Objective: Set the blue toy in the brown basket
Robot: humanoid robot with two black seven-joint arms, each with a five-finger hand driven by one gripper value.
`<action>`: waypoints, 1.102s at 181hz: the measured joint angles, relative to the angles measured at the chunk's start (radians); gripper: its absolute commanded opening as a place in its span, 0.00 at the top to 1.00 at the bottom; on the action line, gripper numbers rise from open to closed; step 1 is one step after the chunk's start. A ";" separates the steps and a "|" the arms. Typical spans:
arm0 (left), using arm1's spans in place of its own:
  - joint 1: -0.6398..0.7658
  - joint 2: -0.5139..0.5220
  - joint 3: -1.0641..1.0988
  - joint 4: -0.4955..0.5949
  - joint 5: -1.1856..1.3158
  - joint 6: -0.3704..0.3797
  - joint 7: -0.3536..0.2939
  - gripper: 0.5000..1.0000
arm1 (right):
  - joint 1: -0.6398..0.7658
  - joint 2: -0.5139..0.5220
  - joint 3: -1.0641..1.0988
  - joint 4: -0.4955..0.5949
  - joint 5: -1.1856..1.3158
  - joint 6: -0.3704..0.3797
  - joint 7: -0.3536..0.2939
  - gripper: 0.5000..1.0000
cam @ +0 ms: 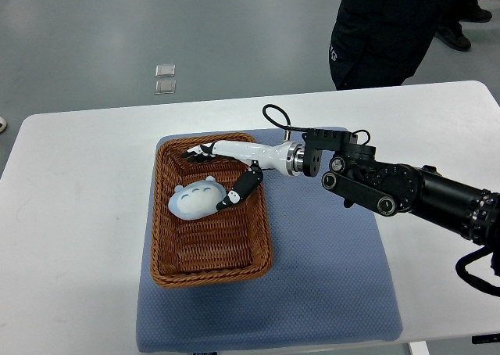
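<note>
Since the blue toy [197,199] already lies inside the brown basket [209,270], toward its far left part, you can judge the placing itself as essentially done. Your right hand [223,175] reaches in over the basket from the right, its fingers spread apart: one set points left along the far rim, while a dark-tipped finger [234,193] angles down and sits against or just beside the toy's right side; you cannot tell which. It grips nothing. What looks left is only to lift the hand clear without dragging the toy or catching the wicker wall.

Around you, the basket rests on a blue mat [328,292] on the white table [70,238]. A person [383,26] in dark clothing stands beyond the table's far edge, well apart from the basket. Nothing blocks a retreat to the right.
</note>
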 measured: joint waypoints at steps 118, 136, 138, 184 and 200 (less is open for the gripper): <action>0.000 0.000 0.000 0.000 0.000 0.000 0.000 0.00 | -0.039 -0.161 0.167 -0.082 0.804 0.212 -0.095 0.19; 0.000 0.000 0.000 0.000 0.000 0.000 0.000 0.00 | -0.061 -0.172 0.167 -0.120 0.963 0.218 -0.140 0.18; 0.000 0.000 0.000 0.000 0.000 0.000 0.000 0.00 | -0.063 -0.172 0.167 -0.123 0.977 0.218 -0.145 0.18; 0.000 0.000 0.000 0.000 0.000 0.000 0.000 0.00 | -0.113 -0.176 0.167 -0.183 1.264 0.220 -0.224 0.18; 0.000 0.000 0.000 0.000 0.000 0.000 0.000 0.00 | -0.126 -0.175 0.167 -0.191 1.308 0.218 -0.235 0.18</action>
